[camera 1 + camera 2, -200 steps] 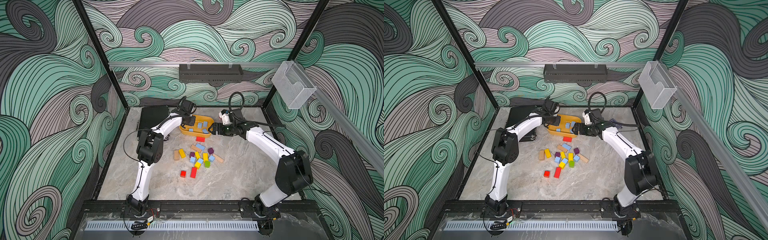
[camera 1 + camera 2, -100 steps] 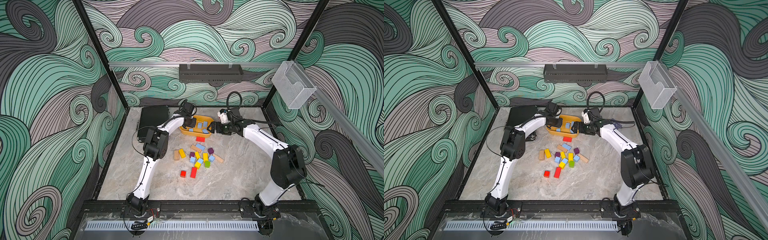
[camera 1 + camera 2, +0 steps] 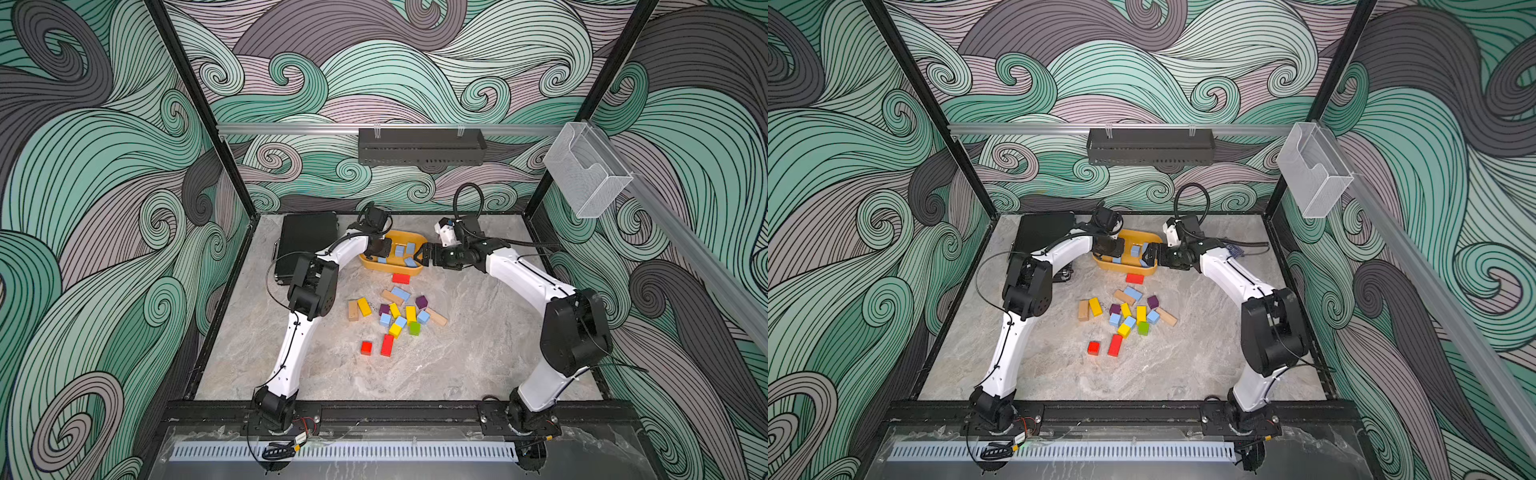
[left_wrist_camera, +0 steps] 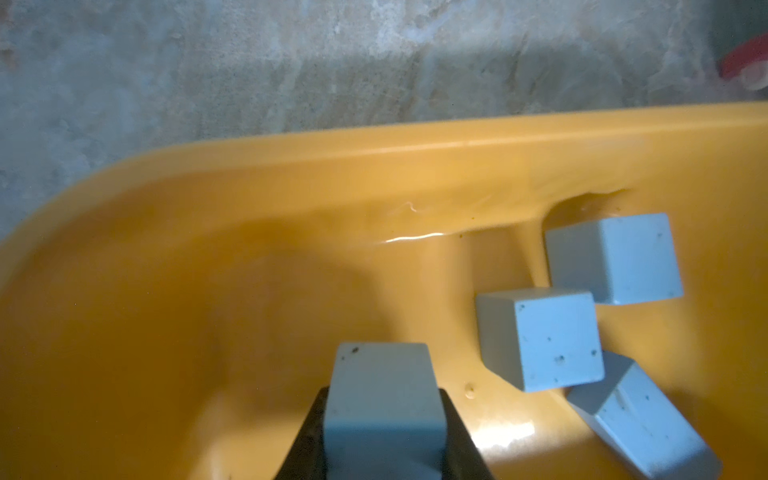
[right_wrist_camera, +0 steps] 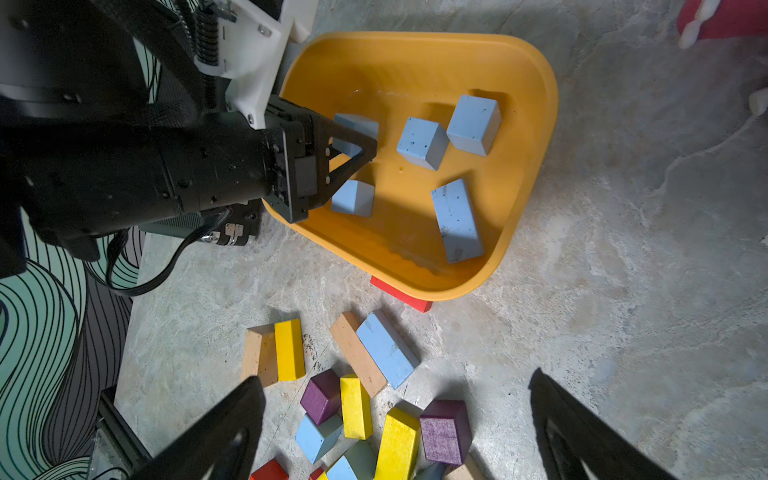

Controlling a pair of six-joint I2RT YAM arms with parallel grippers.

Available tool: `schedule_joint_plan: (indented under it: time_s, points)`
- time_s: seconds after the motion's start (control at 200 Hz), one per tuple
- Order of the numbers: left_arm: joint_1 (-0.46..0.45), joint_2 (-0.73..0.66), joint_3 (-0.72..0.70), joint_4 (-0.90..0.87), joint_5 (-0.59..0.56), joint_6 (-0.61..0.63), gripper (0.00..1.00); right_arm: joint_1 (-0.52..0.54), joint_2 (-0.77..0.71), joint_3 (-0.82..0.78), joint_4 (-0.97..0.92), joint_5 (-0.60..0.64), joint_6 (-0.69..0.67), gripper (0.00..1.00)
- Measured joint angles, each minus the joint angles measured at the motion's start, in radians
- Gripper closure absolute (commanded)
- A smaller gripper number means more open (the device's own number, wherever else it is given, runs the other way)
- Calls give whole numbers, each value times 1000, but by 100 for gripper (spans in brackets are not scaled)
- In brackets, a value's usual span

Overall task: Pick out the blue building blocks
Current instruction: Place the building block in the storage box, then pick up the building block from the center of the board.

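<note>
The left gripper point(image 4: 382, 424) is clamped shut on one light blue cube point(image 4: 380, 374), holding it just above the floor of a yellow tray point(image 4: 291, 166), at the tray's left end in both top views. Four more blue blocks point(image 5: 422, 143) lie loose in the tray, three cubes and a longer brick point(image 5: 457, 220), none touching the held cube. The right gripper point(image 5: 395, 378) hangs wide open and empty at the tray's right edge. Below the tray, at mid-frame in a top view, a pile of coloured blocks point(image 3: 410, 312) holds the other blue ones. A long blue brick point(image 3: 401, 294) lies nearest the tray against a tan brick point(image 3: 390, 297), its long axis slanting from upper left to lower right. Three blue cubes point(image 3: 385, 319) sit lower down. The empty right gripper looks slightly nearer the brick.
</note>
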Motion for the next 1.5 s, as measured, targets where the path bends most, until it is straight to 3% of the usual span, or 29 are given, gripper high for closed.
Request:
schedule_joint_plan:
  time_s: [0.14,0.295,0.64,1.081,1.306,1.496]
  points:
    - [0,11,8,1,6,-4,86,0,0,0,1,-2,0,1]
    - [0,12,8,0,24,-14,65,0,0,0,1,-2,0,1]
    - [0,8,8,0,85,-60,33,0,-9,-1,1,-5,-2,1]
    - [0,-130,-43,2,112,-108,19,0,-129,-30,-19,0,-5,1]
    - [0,-262,-69,-4,93,-115,19,0,-232,-70,-29,8,-15,1]
    - [-5,-402,-174,-6,57,-115,19,0,-326,-115,-45,14,-24,1]
